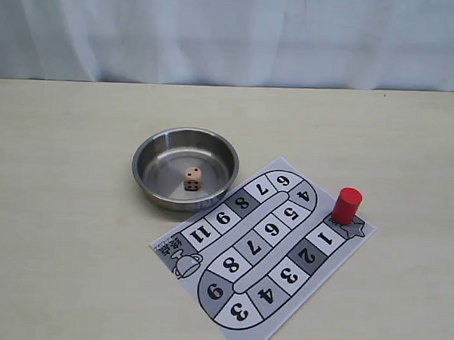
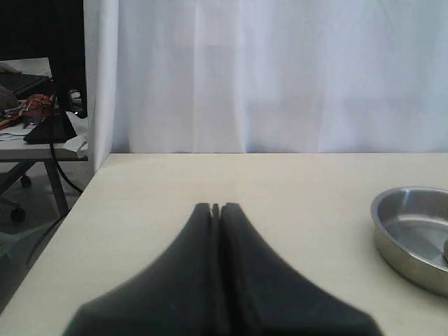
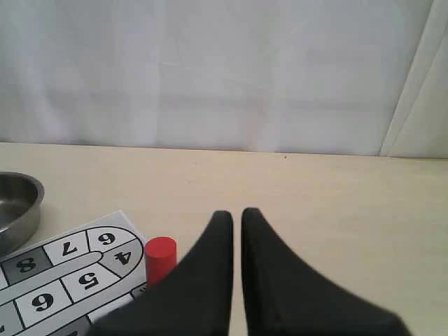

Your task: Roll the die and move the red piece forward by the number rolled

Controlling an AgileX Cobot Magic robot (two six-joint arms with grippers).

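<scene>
Left gripper: the left gripper is held level and well above bare tabletop, its black fingers pressed together with nothing between them.
Right gripper: the right gripper is well above the table, with only a thin slit between its fingers, and it holds nothing.
Die: the die, a tan wooden cube with black pips, rests on the floor of the steel bowl.
Red piece: the red piece stands upright on the star square next to square 1, a plain matte cylinder near the right gripper.
Bowl: round, shallow and shiny, just beside the game board.
Board: a flat printed sheet with a winding grey and white numbered track.
Backdrop: a white curtain.
</scene>
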